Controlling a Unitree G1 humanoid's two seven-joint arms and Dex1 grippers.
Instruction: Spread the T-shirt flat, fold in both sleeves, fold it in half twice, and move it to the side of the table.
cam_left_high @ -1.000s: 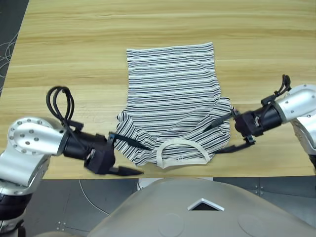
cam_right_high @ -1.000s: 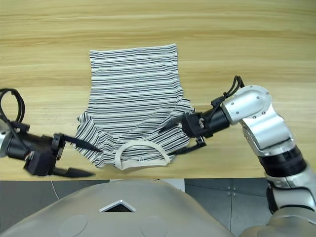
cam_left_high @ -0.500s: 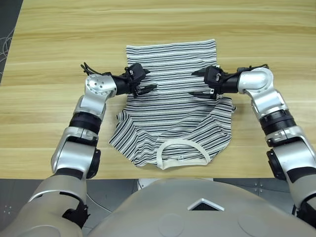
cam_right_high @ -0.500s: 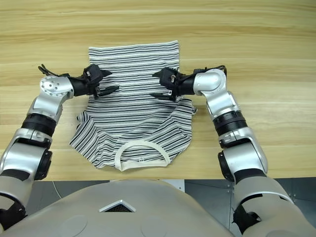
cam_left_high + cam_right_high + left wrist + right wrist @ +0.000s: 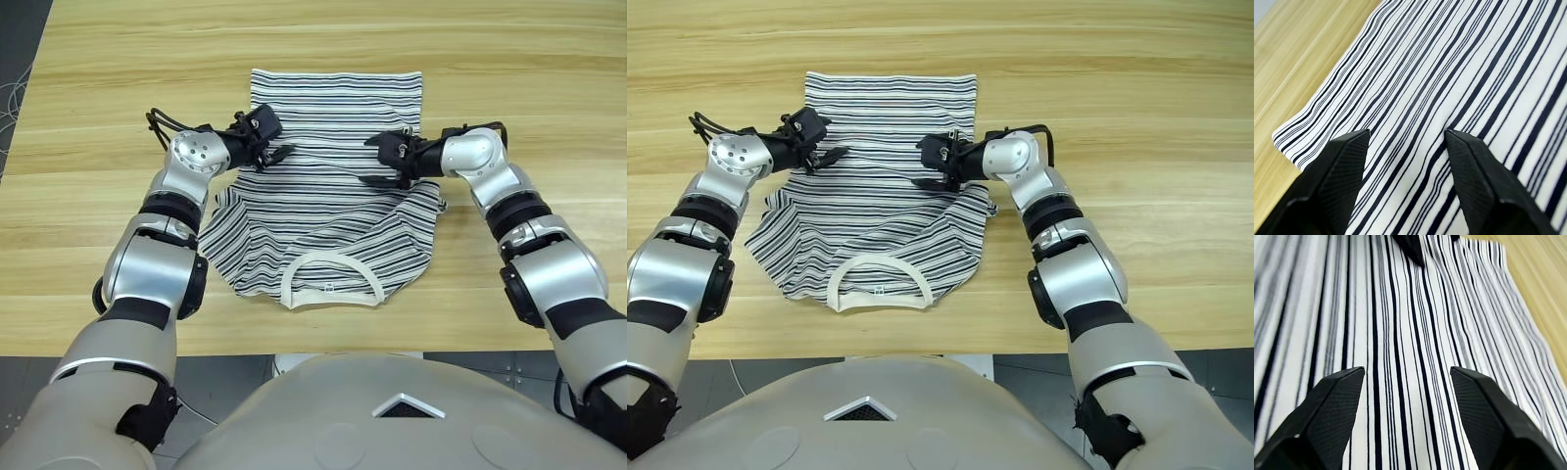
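The striped T-shirt (image 5: 333, 196) lies on the wooden table (image 5: 519, 69), its white collar (image 5: 330, 284) toward the front edge and its hem at the far side. The sleeves lie folded in over the body, which is bunched at the shoulders. My left gripper (image 5: 277, 155) rests open on the shirt's left side, and its fingers (image 5: 1347, 161) straddle striped cloth (image 5: 1459, 58). My right gripper (image 5: 367, 162) is open over the right side, facing the left one. Only fabric (image 5: 1400, 333) lies under its fingertips (image 5: 1337, 396).
Bare wood stretches to the left (image 5: 88, 196) and to the right (image 5: 549, 117) of the shirt, and beyond its hem. The table's front edge (image 5: 323, 348) runs just below the collar. Dark floor shows past the left corner.
Both grippers left the shirt's near shoulder corners and moved down and forward to its far half. The shirt has shifted slightly since half a second ago.
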